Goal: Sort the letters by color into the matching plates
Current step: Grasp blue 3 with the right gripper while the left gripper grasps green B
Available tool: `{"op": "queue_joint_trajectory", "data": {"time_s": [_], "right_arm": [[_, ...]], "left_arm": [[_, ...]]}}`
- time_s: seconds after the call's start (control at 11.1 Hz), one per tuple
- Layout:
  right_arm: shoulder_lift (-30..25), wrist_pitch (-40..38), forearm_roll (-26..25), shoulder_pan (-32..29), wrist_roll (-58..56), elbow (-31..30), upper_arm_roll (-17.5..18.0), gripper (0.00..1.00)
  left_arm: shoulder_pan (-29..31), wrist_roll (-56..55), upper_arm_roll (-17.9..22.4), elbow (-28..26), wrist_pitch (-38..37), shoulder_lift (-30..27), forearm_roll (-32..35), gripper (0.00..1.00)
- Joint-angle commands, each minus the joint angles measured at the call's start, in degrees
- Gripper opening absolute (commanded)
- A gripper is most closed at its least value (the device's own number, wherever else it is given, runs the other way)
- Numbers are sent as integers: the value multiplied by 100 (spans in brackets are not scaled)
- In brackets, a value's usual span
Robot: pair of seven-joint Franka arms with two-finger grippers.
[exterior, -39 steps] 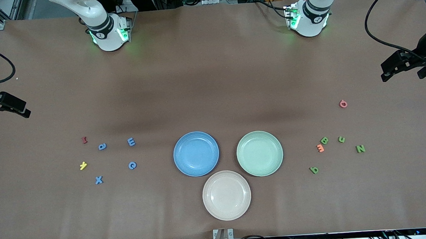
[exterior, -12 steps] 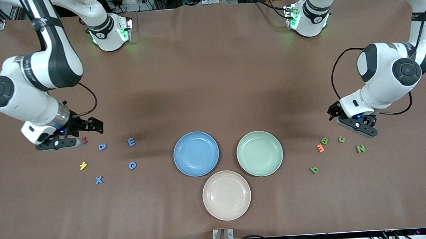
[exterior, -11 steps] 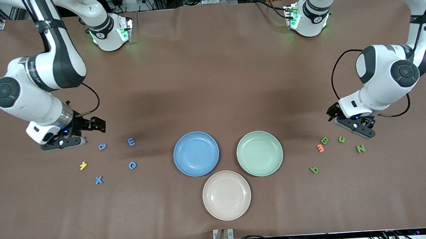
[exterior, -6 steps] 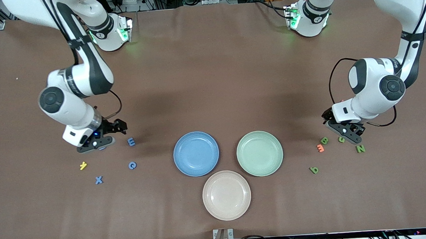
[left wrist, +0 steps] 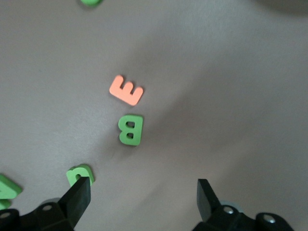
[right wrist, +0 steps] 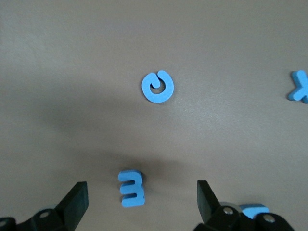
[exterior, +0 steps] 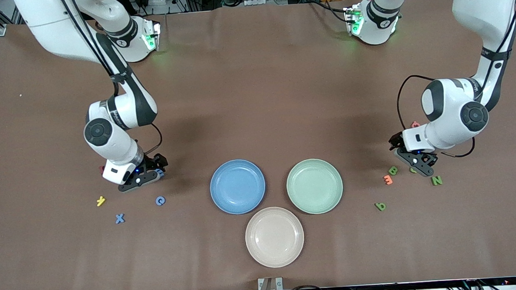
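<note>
— What is found around the letters, and is anything in the way?

— At the right arm's end of the table, a yellow letter (exterior: 101, 201) and a partly hidden red letter (exterior: 102, 169) are seen among the blue ones. At the left arm's end, an orange E (exterior: 388, 179) is laid just beside the green B (exterior: 393, 170), and a pink letter (exterior: 415, 124) is half covered by the left arm. A cream-pink plate (exterior: 274, 237) is set nearer the front camera than the blue plate (exterior: 237, 186) and the mint green plate (exterior: 314, 186), which are placed side by side at the middle. The blue E (exterior: 159, 172) is largely hidden in the front view by the right gripper (exterior: 145, 173); a green letter (left wrist: 79, 173) is likewise covered by the left gripper (exterior: 413, 160).

— How are the grippers held?

— Both are spread wide and kept low over the table: the right one over the blue E (right wrist: 131, 188), the left one (left wrist: 143, 197) beside the green B (left wrist: 130, 129).

— Which way are the pieces turned?

— All are laid flat. The blue C (exterior: 160, 200) and blue X (exterior: 119, 218) are found nearer the front camera than the blue E, well apart. In the right wrist view the E's long axis is seen running between the fingers (right wrist: 74, 199), toward the curled blue C (right wrist: 158, 87). The green N (exterior: 436, 180) and green b (exterior: 381, 206) are left apart from the mint green plate.
</note>
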Motion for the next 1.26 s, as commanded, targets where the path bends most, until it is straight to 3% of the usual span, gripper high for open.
{"op": "queue_joint_trajectory", "data": {"time_s": [0.0, 0.54, 0.9, 1.17], "right_arm": [[124, 196, -295, 52, -35, -105, -5, 100], [194, 645, -577, 52, -17, -492, -14, 100], [308, 820, -577, 52, 27, -466, -5, 88], [387, 908, -568, 70, 36, -457, -5, 85]], "left_arm": [[145, 770, -26, 276, 77, 405, -687, 92], [-48, 700, -35, 548, 68, 616, -548, 88], [-84, 613, -17, 628, 86, 731, -30, 82], [-137, 17, -17, 628, 156, 731, 716, 80]]}}
